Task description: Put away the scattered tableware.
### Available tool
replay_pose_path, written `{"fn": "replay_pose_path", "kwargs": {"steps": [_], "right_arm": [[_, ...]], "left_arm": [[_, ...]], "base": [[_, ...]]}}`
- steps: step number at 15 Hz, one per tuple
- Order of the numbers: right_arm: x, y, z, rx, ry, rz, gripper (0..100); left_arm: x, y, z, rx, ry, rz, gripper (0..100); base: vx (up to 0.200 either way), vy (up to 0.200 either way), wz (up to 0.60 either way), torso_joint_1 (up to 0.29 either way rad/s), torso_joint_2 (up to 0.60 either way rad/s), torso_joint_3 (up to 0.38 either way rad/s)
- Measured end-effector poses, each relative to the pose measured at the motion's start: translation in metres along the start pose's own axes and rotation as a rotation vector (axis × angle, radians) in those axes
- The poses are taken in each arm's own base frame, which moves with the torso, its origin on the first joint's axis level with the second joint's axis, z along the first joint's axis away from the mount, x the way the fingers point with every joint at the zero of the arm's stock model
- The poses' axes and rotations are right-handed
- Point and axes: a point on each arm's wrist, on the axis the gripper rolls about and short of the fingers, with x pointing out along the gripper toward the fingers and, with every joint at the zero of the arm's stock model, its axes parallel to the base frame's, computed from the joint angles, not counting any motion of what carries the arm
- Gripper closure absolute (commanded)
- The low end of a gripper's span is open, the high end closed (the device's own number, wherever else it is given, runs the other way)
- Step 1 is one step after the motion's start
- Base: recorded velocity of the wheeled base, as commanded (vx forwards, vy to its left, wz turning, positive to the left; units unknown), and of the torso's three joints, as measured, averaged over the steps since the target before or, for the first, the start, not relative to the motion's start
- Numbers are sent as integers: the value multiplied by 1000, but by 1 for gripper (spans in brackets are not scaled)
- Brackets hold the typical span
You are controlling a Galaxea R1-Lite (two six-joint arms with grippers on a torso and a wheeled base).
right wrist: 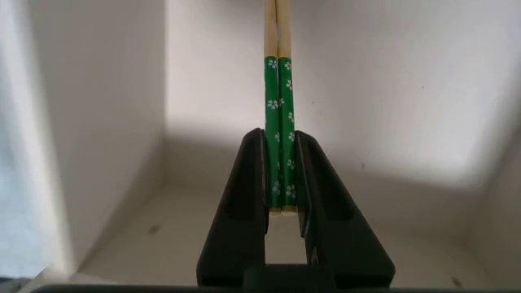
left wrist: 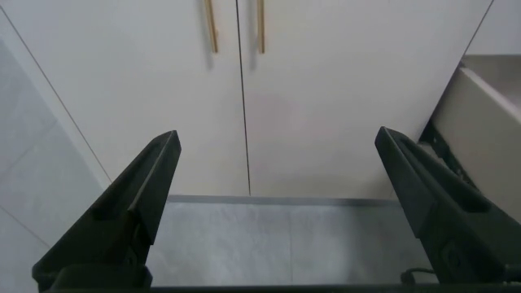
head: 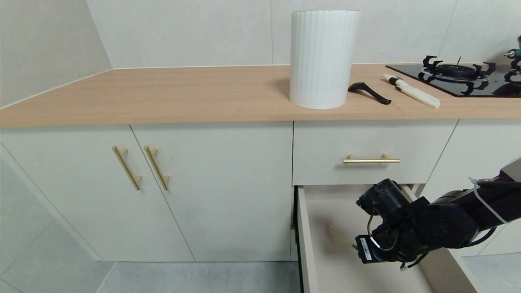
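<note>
- Pinching a pair of green-ended chopsticks (head: 340, 237), the right end effector (head: 359, 247) is hanging inside the open drawer (head: 304, 228) in the head view. The sticks are pointing toward the drawer's back, and I cannot tell whether their tips are touching the drawer floor.
- On the surface (head: 163, 93) above, a black-handled utensil (head: 368, 92) and a white knife (head: 412, 92) are lying just beside a tall white ribbed container (head: 323, 59). In my judgement, more tableware is waiting after this pair.
- In the left wrist view, the left end effector (left wrist: 277, 138) is standing spread wide and empty, facing the closed cabinet doors (left wrist: 326, 98). It is sitting well apart from the work and is best left there.
- In the right wrist view, the right end effector (right wrist: 281, 146) is squeezing the chopsticks (right wrist: 277, 81) by their green patterned ends. Both sticks are lying side by side and touching, running straight toward the drawer's back wall.
- Doing this step well is, I judge, calling for lowering the pair until it is lying nearly flat and close to the drawer floor. Only then should the fingers be spreading, so neither stick is bouncing or rolling.
- The release is looking safest with the sticks kept clear of the side and back walls. The pull-out should be going straight up and back, so a fingertip is not dragging one stick out of line.
</note>
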Motion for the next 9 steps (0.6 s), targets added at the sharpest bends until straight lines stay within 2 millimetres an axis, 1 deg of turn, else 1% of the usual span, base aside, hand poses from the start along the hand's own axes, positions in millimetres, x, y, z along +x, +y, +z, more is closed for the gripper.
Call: {"fn": "replay_pose_path", "kwargs": {"steps": [2, 5, 9], "right_arm": [[0, 0, 0, 0, 1, 0, 100], [-2, 2, 4, 4, -44, 16, 100], [-4, 4, 14, 31, -269, 75, 100]], "left_arm": [[0, 0, 0, 0, 0, 0, 0], [0, 0, 0, 0, 0, 0, 0], [0, 0, 0, 0, -1, 0, 0]], "base": [[0, 0, 0, -29, 154, 117], [0, 0, 0, -6, 22, 14], [0, 0, 0, 0, 0, 0]]}}
